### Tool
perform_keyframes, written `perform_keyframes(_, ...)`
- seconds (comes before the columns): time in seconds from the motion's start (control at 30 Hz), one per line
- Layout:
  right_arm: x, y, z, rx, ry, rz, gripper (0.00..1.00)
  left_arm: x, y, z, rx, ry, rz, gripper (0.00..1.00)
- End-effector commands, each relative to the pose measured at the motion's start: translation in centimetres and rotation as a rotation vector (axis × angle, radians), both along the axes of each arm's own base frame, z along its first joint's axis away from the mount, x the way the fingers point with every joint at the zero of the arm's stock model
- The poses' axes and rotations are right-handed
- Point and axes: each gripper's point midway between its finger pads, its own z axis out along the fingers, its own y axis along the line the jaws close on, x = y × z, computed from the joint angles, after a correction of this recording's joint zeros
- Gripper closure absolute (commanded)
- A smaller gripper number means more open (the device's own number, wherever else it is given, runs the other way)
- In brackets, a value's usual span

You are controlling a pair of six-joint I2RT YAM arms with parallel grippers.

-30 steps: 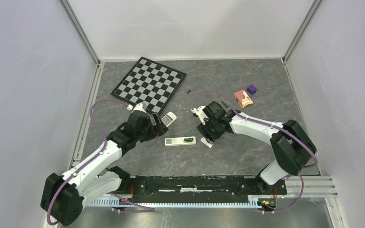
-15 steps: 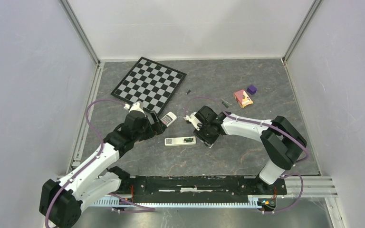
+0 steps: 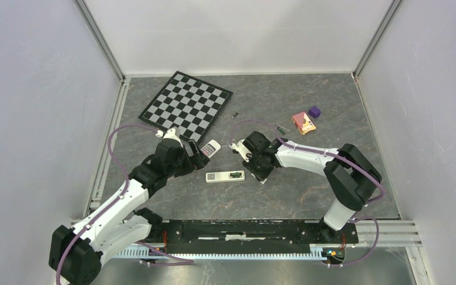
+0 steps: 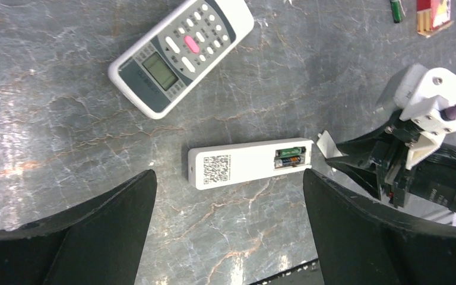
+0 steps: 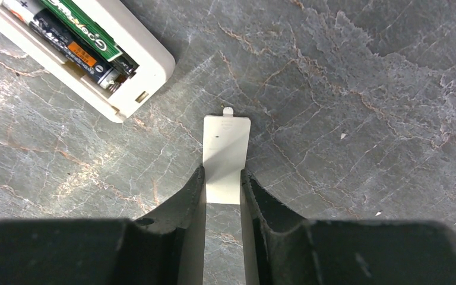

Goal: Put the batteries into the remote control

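The dark, marble-veined tabletop [image 3: 285, 196] carried everything, with the left arm [image 3: 124, 196] and the right arm [image 3: 309, 157] reaching in from its near edge toward the middle. A black-and-white chessboard [image 3: 186, 106] lay at an angle toward the far left. The left claw [image 4: 228, 178] hovered to the left of the slim white remote [image 4: 237, 169] with its fingers spread as wide as they go and nothing between them. Just beyond it lay a larger grey-faced remote [image 4: 181, 56], buttons up and apart from the slim one. The slim white remote lay face down near the centre of the tabletop, its battery compartment uncovered at the end nearest the right arm. The right claw [image 5: 222, 172] was low over the tabletop beside that end, its two fingers closed against the long edges of the flat white battery cover [image 5: 225, 142], which pointed toward the remote without touching it. A red-and-orange box [image 3: 303, 122] sat toward the far right, with a small purple block [image 3: 314, 111] just beside it. Two batteries [image 5: 74, 35] lay side by side inside the open compartment, one wrapped in green, the other dark with an orange band. A green-wrapped battery [image 3: 282, 128] lay loose on the tabletop beyond the right arm, and a loose dark battery [image 3: 235, 114] lay near the chessboard's right corner.
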Motion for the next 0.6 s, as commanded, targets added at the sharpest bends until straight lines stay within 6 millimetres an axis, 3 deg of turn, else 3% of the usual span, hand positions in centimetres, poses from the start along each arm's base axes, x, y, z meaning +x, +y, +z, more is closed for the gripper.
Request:
perform_keyframes(0.0,1.1,0.7,1.4,0.031,-0.052,-0.009,0.72,0.5,-1.8,2.0,-0.091,-0.049,-0.06,0.01)
perform_keyframes(0.23,1.2,1.1,2.8,0.066,-0.072,-0.011,0.69,0.1,-3.3,1.6,-0.158,-0.019,-0.106,0.02)
perform_keyframes(0.57,1.2,1.9,3.9,0.115,-0.076,0.0,0.66,-0.1,-3.9,1.2,-0.191,0.003,-0.119,0.02)
